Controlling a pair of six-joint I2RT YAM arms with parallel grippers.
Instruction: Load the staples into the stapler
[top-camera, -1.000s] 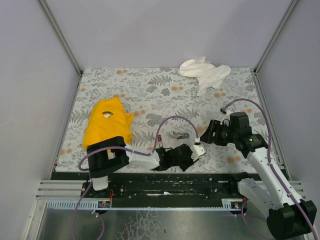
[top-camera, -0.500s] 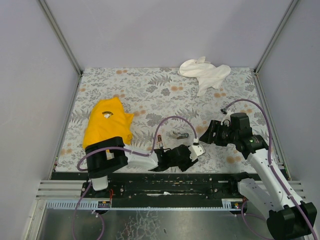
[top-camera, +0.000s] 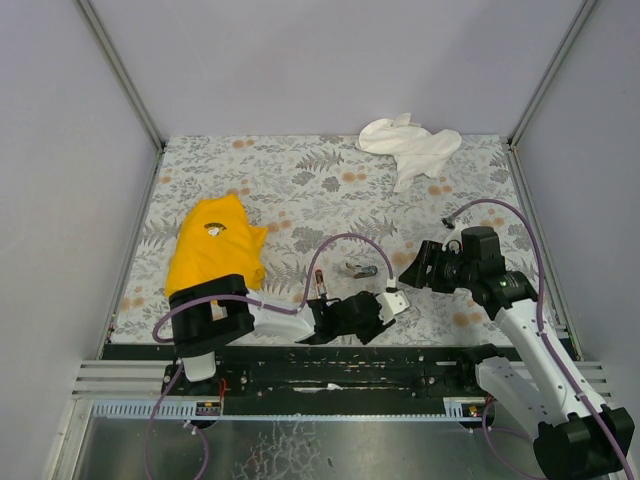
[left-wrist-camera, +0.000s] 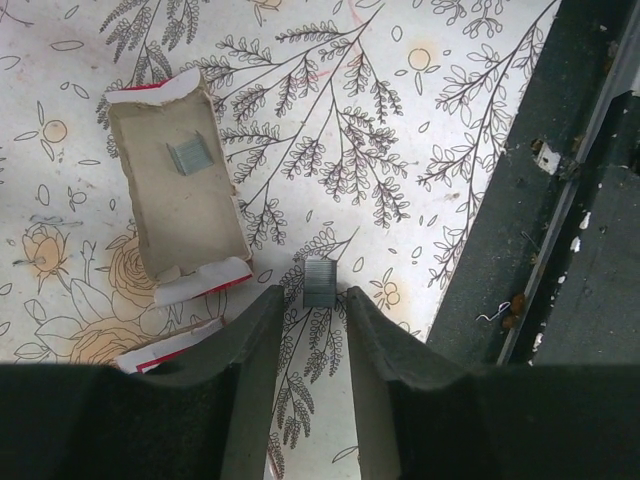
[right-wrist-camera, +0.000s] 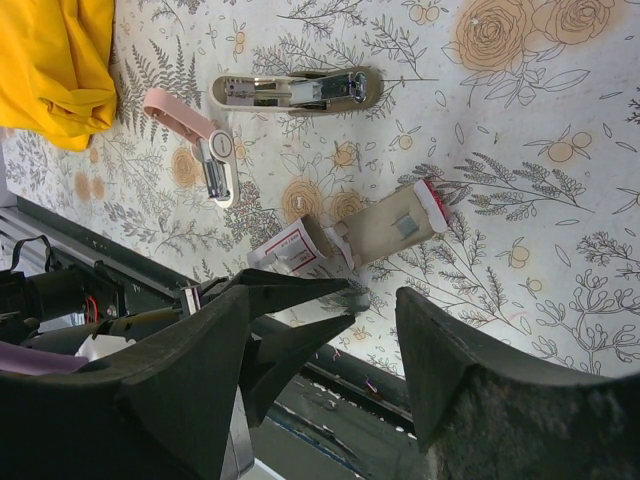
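A short silvery staple strip (left-wrist-camera: 320, 282) lies on the table between the tips of my left gripper (left-wrist-camera: 315, 292). The jaws stand narrowly open around it, with a gap still showing. The grey-brown tray (left-wrist-camera: 178, 195) lies open with another staple strip (left-wrist-camera: 187, 156) in it, beside the red-edged sleeve (left-wrist-camera: 165, 348). The pink stapler (right-wrist-camera: 198, 135) lies open, its metal channel (right-wrist-camera: 217, 180) exposed. My right gripper (right-wrist-camera: 322, 300) hovers wide open and empty above the box (right-wrist-camera: 385, 228). In the top view the left gripper (top-camera: 385, 305) is low at the front edge and the right gripper (top-camera: 415, 265) is beside it.
A pale beige block with metal parts (right-wrist-camera: 290, 91) lies beyond the stapler. A yellow cloth (top-camera: 213, 245) is at the left and a white cloth (top-camera: 410, 145) at the back right. The black front rail (left-wrist-camera: 520, 200) runs close beside the left gripper.
My left gripper has edged slightly to the left near the front edge. The right arm has barely moved.
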